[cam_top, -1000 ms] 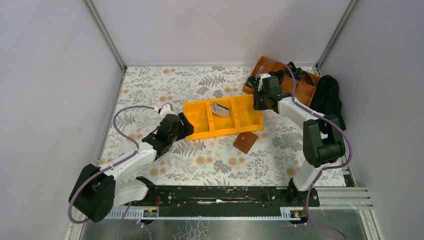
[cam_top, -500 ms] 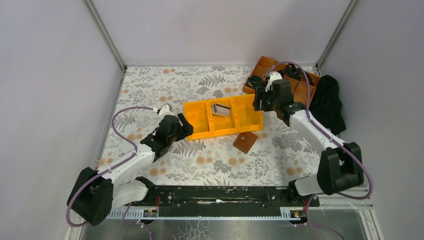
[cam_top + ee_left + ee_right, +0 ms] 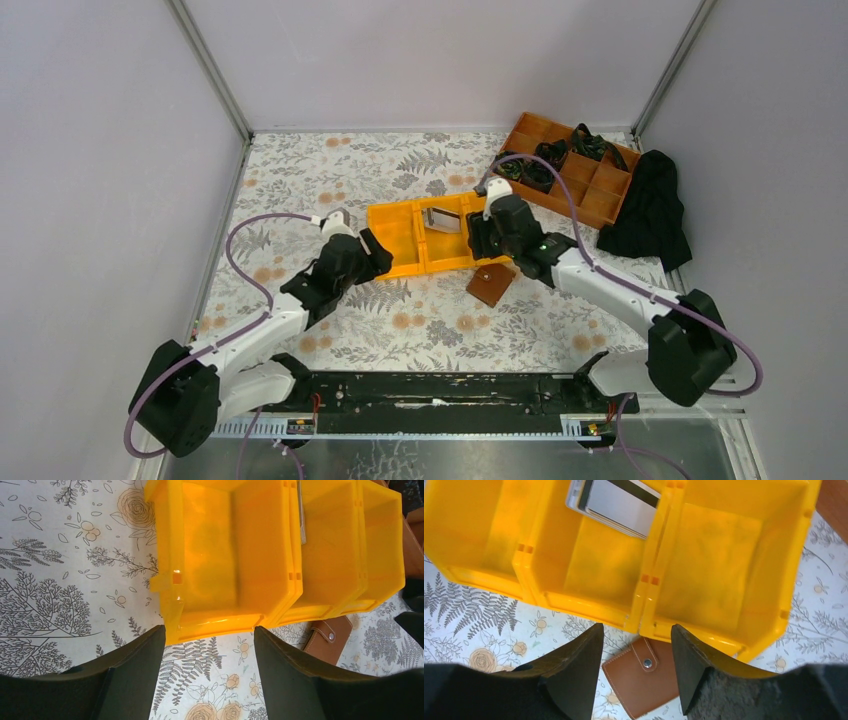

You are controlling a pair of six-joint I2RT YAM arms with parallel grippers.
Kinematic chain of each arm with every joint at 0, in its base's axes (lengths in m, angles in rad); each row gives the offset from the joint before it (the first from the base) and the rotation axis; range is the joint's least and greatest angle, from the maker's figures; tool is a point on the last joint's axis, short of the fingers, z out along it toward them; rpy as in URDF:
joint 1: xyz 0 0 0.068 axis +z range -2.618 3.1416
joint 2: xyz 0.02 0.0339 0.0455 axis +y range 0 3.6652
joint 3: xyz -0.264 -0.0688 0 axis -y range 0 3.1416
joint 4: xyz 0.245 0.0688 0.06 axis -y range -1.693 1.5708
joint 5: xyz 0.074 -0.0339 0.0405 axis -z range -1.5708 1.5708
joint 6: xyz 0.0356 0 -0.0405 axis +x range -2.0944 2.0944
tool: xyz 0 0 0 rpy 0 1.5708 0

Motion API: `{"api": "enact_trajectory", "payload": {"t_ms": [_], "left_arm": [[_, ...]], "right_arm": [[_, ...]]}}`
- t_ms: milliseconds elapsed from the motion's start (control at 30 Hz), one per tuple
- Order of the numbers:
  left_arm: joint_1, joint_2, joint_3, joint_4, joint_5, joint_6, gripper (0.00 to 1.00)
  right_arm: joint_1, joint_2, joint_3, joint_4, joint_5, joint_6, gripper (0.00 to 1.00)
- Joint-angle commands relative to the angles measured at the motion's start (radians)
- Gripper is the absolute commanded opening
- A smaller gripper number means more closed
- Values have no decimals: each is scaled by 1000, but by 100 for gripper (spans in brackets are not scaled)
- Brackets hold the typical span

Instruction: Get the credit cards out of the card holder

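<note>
Your left jaws are spread and empty, just short of the near left corner of the yellow bin (image 3: 169,540). Your right jaws, also spread and holding nothing, hang over the bin's near edge, above the brown holder (image 3: 644,677). It lies on the floral counter (image 3: 474,615) just beside the bin, snap side up. Beyond, in the bin's middle compartment, the cards (image 3: 616,502) sit stacked: thin, silvery-grey, the top one with a dark stripe along a long edge. Farther back right stands a brown tray (image 3: 600,185).
</note>
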Motion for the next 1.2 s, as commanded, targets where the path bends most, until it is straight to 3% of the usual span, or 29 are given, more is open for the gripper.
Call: {"api": "enact_trajectory", "payload": {"t_ms": [0,367,500,600,700,833,900,1000,1167], "left_arm": [[-7,-6,7,31,-38,33,73],[-7,-20,-17,23,-99,47,73],[-7,-5,-5,25,-109,59,73],[-7,9,-1,24,-108,59,73],[-7,5,-8,24,-101,59,73],[-12,-50,-34,80,-72,108,73],[-27,-96,-51,108,-69,116,73],[-66,-152,-76,158,-64,125,73],[-176,-119,-46,193,-65,159,73]], "right_arm": [[93,87,96,33,181,-63,59],[157,332,251,100,244,-148,59],[167,437,314,132,263,-176,69],[167,482,352,129,331,-162,69],[167,431,314,167,341,-137,64],[167,237,180,264,402,-112,62],[167,164,124,263,504,-70,55],[167,69,31,213,639,48,29],[166,-85,-133,158,591,141,13]]}}
